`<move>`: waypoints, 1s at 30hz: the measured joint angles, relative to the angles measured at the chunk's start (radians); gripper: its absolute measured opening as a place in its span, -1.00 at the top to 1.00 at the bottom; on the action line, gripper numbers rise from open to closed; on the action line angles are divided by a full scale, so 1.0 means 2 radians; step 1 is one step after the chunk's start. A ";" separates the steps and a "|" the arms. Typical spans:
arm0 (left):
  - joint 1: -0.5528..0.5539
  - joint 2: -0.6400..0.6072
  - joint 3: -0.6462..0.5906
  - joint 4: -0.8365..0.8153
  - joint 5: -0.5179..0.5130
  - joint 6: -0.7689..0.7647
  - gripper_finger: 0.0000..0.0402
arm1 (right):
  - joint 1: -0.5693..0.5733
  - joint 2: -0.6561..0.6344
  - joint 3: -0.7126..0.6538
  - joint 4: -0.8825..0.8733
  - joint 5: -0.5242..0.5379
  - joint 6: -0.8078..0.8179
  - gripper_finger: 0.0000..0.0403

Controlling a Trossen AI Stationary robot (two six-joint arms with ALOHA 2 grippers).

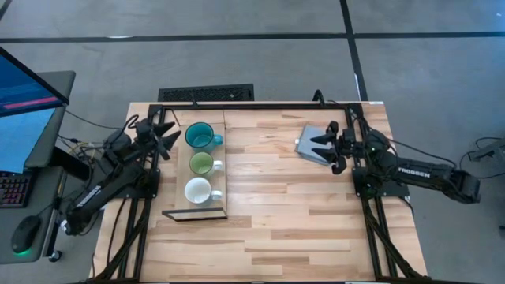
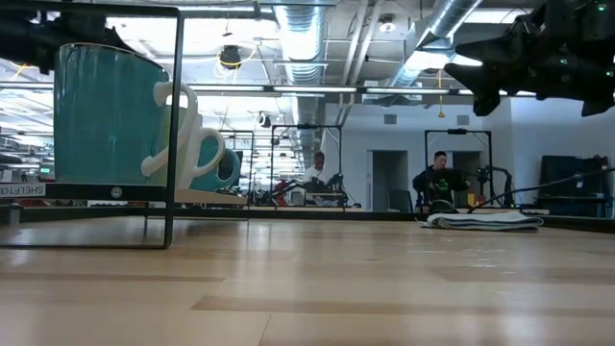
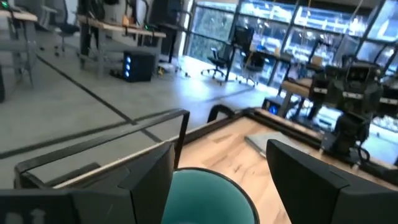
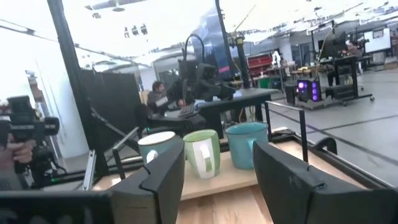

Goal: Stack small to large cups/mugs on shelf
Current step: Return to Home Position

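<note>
- 3 mugs are lined up in 1 row on the light-wood shelf (image 1: 177,166), which is laid along the left side of the slatted tabletop (image 1: 284,213).
- The teal mug (image 1: 200,135) is placed at the far end of the board. The light green mug (image 1: 201,163) is in the middle. The white mug (image 1: 196,191) is at the near end, next to the thin black frame (image 1: 194,216).
- All 3 mugs are stood upright, open side up, with their handles turned toward the table's centre. They are set side by side, none inside another. Whether neighbours touch cannot be told.
- The left gripper (image 1: 172,136) is held just beside the teal mug, on the side away from its handle. Its fingers (image 3: 146,180) are spread wide and nothing is pinched. In the left wrist view, the teal rim is framed between them.
- The right gripper (image 1: 318,143) is held over the flat grey pad (image 1: 304,146) on the right half of the table, well apart from the shelf. Its claw is likewise spread wide, and all 3 mugs are caught across the table in the right wrist view.
- In the low view, the right gripper is seen hung clear above the tabletop, with the pad lying flat below it.
- 2 people (image 2: 437,175) are seen seated in the workshop beyond the table.
</note>
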 joint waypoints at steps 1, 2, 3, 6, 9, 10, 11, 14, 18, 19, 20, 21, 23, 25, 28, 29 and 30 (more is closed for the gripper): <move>0.000 -0.012 -0.005 -0.002 -0.005 -0.002 -0.23 | 0.000 -0.005 -0.004 0.002 0.000 0.002 -0.04; 0.000 -0.019 -0.008 -0.002 -0.009 -0.004 -0.23 | 0.000 -0.011 -0.008 0.004 0.001 0.006 -0.04; 0.000 -0.018 -0.009 0.000 -0.009 -0.006 -0.23 | -0.001 -0.017 -0.013 0.004 0.002 0.010 -0.04; 0.000 -0.016 -0.018 -0.002 -0.010 -0.013 -0.23 | -0.002 -0.038 -0.026 0.003 0.007 0.011 -0.04; 0.000 -0.018 -0.039 0.029 -0.008 -0.025 -0.23 | -0.002 -0.065 -0.028 -0.005 0.007 0.011 -0.04; 0.000 -0.018 -0.045 0.039 -0.008 -0.027 -0.23 | -0.002 -0.073 -0.028 -0.010 0.007 0.011 -0.04; 0.000 -0.017 -0.051 0.051 -0.008 -0.029 -0.23 | -0.002 -0.081 -0.028 -0.017 0.007 0.011 -0.04; 0.000 -0.018 -0.068 0.077 0.004 -0.039 -0.23 | -0.002 -0.103 -0.029 -0.043 0.007 0.011 -0.04; 0.000 -0.018 -0.084 0.082 0.005 -0.049 -0.23 | -0.002 -0.133 -0.029 -0.079 0.007 0.011 -0.04; 0.000 -0.018 -0.089 0.091 0.005 -0.052 -0.23 | -0.002 -0.140 -0.029 -0.086 0.007 0.011 -0.04; 0.000 -0.017 -0.094 0.100 0.005 -0.054 -0.23 | -0.002 -0.148 -0.029 -0.092 0.007 0.011 -0.04; 0.000 -0.017 -0.099 0.111 0.005 -0.056 -0.23 | -0.002 -0.156 -0.029 -0.098 0.007 0.011 -0.04; 0.000 -0.018 -0.109 0.128 0.005 -0.057 -0.23 | -0.002 -0.172 -0.029 -0.111 0.007 0.010 -0.04; 0.000 -0.018 -0.115 0.130 0.004 -0.058 -0.23 | -0.002 -0.188 -0.029 -0.123 0.007 0.010 -0.04; 0.000 -0.018 -0.122 0.136 0.004 -0.057 -0.23 | -0.002 -0.216 -0.029 -0.151 0.007 0.007 -0.04; 0.000 -0.018 -0.125 0.139 0.003 -0.057 -0.23 | -0.002 -0.226 -0.029 -0.159 0.008 0.006 -0.04; 0.000 -0.018 -0.129 0.142 0.002 -0.057 -0.23 | -0.002 -0.236 -0.029 -0.169 0.007 0.006 -0.04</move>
